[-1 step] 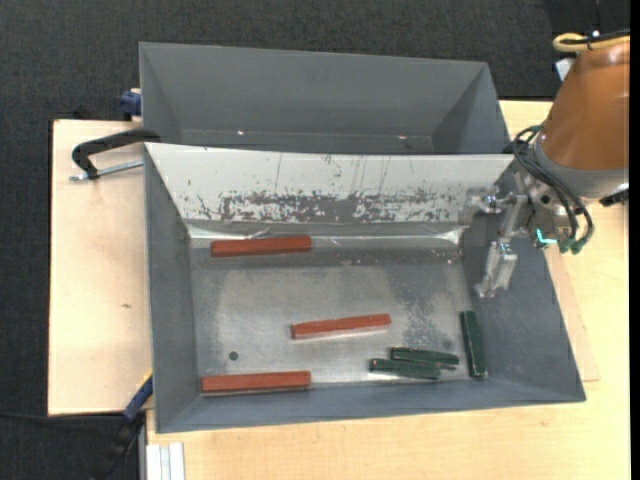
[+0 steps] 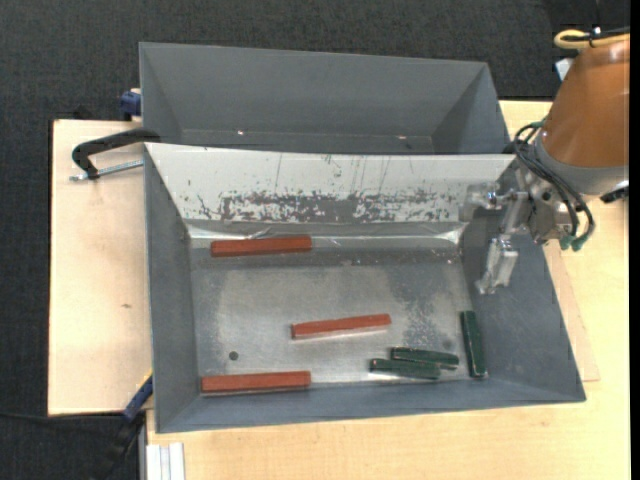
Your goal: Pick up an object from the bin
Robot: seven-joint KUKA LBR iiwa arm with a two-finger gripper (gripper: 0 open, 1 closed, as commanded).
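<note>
My gripper (image 2: 497,266) hangs at the bin's right side, above the sloping right wall, with its grey fingers pointing down. Nothing shows between them. Just below it a dark green bar (image 2: 471,344) lies upright along the right edge of the floor. To the left of that bar two more dark green bars (image 2: 418,362) lie side by side near the front wall. A red-brown bar (image 2: 340,326) lies flat in the middle of the floor, well to the left of the gripper.
Another red-brown bar (image 2: 261,247) rests against the back wall at the left. A third one (image 2: 256,381) lies along the front wall at the left. The arm with its orange cover comes in over the right rim.
</note>
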